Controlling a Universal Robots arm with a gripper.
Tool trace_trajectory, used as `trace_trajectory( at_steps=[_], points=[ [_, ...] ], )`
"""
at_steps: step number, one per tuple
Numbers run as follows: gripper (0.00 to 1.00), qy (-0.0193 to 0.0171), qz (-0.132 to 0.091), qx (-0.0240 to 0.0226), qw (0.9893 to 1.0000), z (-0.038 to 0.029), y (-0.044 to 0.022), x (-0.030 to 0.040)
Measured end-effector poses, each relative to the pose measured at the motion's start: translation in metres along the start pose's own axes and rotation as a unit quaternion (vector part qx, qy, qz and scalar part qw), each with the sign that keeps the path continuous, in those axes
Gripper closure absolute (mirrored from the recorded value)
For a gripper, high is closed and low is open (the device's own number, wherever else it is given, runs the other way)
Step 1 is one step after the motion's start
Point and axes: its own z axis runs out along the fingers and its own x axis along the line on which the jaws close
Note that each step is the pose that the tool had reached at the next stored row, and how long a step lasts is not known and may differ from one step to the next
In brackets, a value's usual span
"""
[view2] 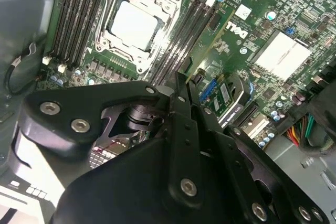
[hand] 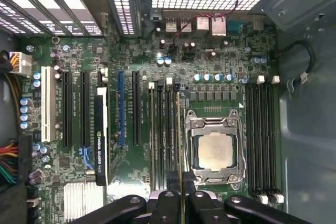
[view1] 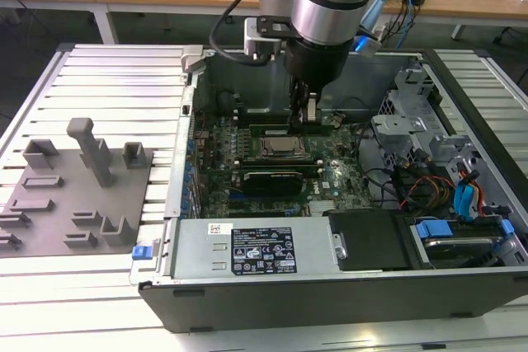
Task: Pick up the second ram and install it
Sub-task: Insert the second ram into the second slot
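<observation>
The second ram (hand: 180, 140) is a thin green stick seen edge-on. It runs along the black memory slots (hand: 163, 129) right beside the CPU socket (hand: 214, 150). My gripper (hand: 181, 198) is shut on the middle of it, a black finger on each side. In the second wrist view the second ram (view2: 210, 43) stretches away from the gripper (view2: 184, 80) over the slots next to the CPU socket (view2: 134, 24). In the exterior view the gripper (view1: 304, 119) reaches down into the open computer case just behind the CPU socket (view1: 279, 147). Whether the stick is seated in a slot I cannot tell.
A second bank of memory slots (hand: 261, 140) lies on the CPU's other side. A black graphics card (hand: 101, 135) stands in the expansion slots. The power supply (view1: 247, 249), drive bays and cables (view1: 450, 179) crowd the case. A grey fixture plate (view1: 74, 195) lies on the exterior view's left.
</observation>
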Motion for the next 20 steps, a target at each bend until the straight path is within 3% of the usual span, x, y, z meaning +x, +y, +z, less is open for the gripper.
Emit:
trace_trajectory(
  at_steps=[20],
  points=[
    [0.87,0.0001,0.0,0.0,1.0,0.0285,-0.0011,-0.0057]
  ],
)
